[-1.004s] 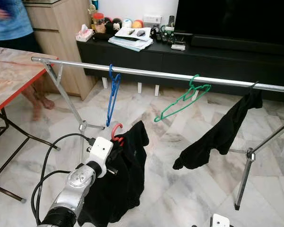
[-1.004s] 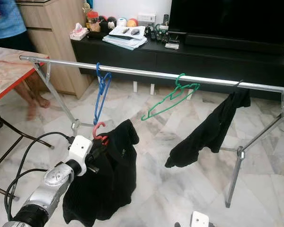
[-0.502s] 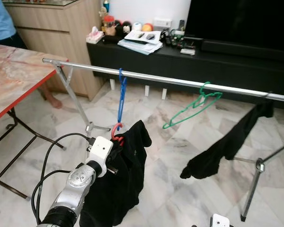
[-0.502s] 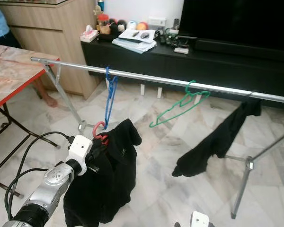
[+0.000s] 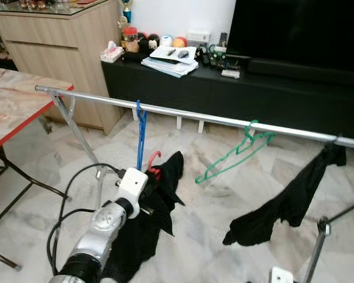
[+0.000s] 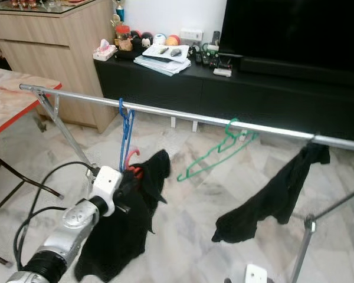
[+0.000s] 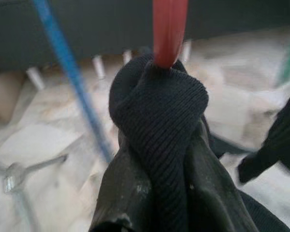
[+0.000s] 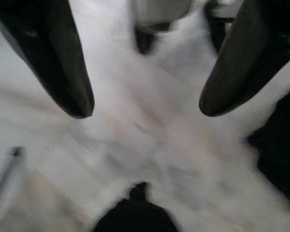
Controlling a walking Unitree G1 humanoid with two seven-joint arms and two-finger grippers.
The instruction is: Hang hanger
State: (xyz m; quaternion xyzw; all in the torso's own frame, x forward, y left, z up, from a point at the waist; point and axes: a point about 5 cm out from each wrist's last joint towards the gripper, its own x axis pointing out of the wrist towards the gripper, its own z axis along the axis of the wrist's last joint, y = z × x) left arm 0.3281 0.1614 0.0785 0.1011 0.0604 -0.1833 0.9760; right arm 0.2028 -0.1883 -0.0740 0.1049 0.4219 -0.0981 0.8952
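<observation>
Marble floor (image 5: 224, 194), black TV console (image 5: 236, 88), wooden cabinet (image 5: 59, 41), red-edged table (image 5: 12, 112).

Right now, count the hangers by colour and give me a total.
Blue hanger, on the rail: 1
Green hanger, on the rail: 1
Red hanger, with a black garment, held up by the left gripper below the rail: 1
A hanger under the black cloth on the rail cannot be made out.
Total: 3

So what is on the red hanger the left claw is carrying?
A black garment is draped over the red hanger, bunched at its neck and hanging toward the floor. Only the red hook shows; the hanger's shoulders are covered by the cloth, and the left claw's fingers show on either side of it.
</observation>
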